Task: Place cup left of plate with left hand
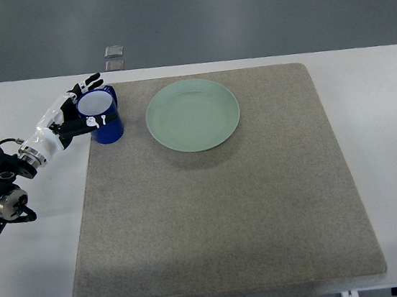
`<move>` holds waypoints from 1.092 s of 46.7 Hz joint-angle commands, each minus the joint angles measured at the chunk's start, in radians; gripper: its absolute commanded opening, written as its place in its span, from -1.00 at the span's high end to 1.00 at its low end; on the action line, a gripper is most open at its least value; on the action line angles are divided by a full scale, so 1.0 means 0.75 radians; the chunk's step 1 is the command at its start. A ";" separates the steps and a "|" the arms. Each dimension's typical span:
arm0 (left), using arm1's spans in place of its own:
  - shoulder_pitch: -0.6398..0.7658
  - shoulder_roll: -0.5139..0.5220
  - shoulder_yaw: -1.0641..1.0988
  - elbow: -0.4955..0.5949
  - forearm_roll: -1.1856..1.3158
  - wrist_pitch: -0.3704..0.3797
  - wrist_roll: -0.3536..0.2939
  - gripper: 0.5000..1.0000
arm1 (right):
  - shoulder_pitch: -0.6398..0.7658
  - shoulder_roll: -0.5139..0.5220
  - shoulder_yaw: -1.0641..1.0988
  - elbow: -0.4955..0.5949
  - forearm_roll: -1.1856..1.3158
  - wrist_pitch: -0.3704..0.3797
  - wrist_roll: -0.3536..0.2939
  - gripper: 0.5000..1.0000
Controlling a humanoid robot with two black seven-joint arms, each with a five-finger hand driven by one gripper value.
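One cup (102,117), within left robot hand (77,114)

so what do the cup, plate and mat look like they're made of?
Cup: glossy blue outside, pale inside, likely glazed ceramic, though it could be enamel or plastic; left hand is around it. Plate: smooth pale green with a soft sheen, ceramic or melamine, can't tell which. Mat: grey, matte, fuzzy texture, looks like felt or carpet-like fabric.
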 commanded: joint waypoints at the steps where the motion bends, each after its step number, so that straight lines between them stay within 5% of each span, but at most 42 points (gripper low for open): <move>1: -0.001 0.021 -0.012 -0.016 -0.002 -0.004 0.000 -0.98 | 0.001 0.000 0.000 0.000 0.000 0.000 -0.001 -0.73; 18: 0.003 0.117 -0.130 -0.141 -0.016 -0.018 0.000 -0.99 | 0.001 0.000 0.000 0.000 0.000 0.000 -0.001 -0.73; 27: 0.003 0.156 -0.259 -0.153 -0.265 -0.271 0.004 -0.99 | 0.001 0.000 0.000 0.000 0.000 0.000 0.001 -0.73; 31: -0.005 0.162 -0.271 -0.151 -0.423 -0.310 0.021 -0.99 | -0.001 0.000 0.000 0.000 0.000 0.000 -0.001 -0.73; 42: -0.091 0.160 -0.284 -0.153 -0.540 -0.288 0.029 -0.99 | 0.001 0.000 0.000 0.000 0.000 0.000 -0.001 -0.73; 51: -0.172 0.138 -0.284 -0.153 -0.605 -0.096 0.068 -0.99 | 0.001 0.000 0.000 0.000 0.000 0.000 -0.001 -0.73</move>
